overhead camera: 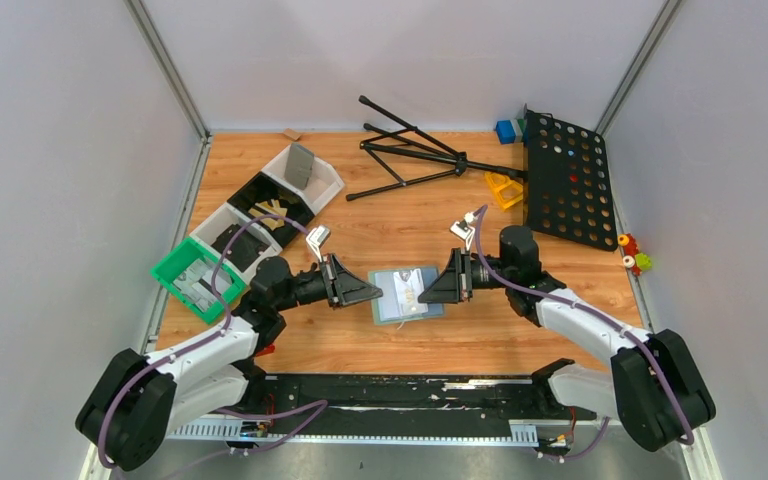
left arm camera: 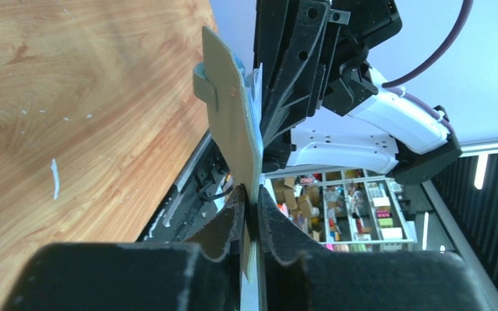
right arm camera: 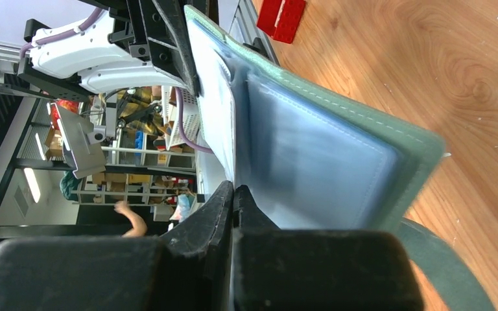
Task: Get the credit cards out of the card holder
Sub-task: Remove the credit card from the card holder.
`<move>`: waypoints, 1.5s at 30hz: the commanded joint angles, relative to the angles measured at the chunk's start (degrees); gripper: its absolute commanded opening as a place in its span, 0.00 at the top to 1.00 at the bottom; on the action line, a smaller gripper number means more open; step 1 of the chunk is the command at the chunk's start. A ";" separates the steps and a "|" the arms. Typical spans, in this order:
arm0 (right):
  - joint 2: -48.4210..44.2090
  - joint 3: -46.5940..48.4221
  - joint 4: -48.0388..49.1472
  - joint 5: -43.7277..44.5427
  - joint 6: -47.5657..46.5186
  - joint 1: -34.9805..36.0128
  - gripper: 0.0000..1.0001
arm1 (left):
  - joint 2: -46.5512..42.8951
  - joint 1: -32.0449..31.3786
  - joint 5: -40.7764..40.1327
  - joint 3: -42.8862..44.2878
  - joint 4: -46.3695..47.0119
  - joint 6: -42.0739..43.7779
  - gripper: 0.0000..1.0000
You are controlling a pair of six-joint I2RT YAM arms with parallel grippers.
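The grey-blue card holder [overhead camera: 405, 293] hangs between my two grippers over the middle of the table. A whitish credit card [overhead camera: 407, 282] with dark print shows in its top pocket. My left gripper [overhead camera: 372, 292] is shut on the holder's left edge. In the left wrist view its jaws [left arm camera: 251, 207] pinch the cover [left arm camera: 230, 123] edge-on. My right gripper [overhead camera: 428, 290] reaches in past the right edge. In the right wrist view it [right arm camera: 235, 194] is shut on a thin pale inner sheet of the holder [right arm camera: 337, 155]. Whether that sheet is a sleeve or a card I cannot tell.
A green tray [overhead camera: 175, 268] and white-walled bins [overhead camera: 260, 205] stand at the left. A folded black stand [overhead camera: 410, 155], a black perforated panel [overhead camera: 565, 180] and small coloured pieces [overhead camera: 505, 188] lie at the back right. A red block [right arm camera: 285, 16] lies by the near rail [overhead camera: 400, 390].
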 commanded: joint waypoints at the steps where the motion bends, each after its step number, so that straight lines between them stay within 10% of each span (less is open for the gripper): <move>1: -0.65 -0.15 4.10 0.53 1.22 -0.27 0.99 | 0.70 -0.44 1.29 1.92 6.77 -1.64 0.78; 21: 5.55 1.66 13.51 2.57 5.84 6.76 0.86 | 3.09 -1.59 0.69 1.90 7.72 0.13 0.72; 29: 5.79 2.19 13.94 2.70 6.02 7.08 0.84 | 2.34 -1.61 -0.09 1.74 4.52 1.86 1.00; 45: 5.01 -0.45 20.26 3.34 9.17 6.37 0.89 | 0.99 -1.58 0.73 -0.41 10.50 -2.36 1.00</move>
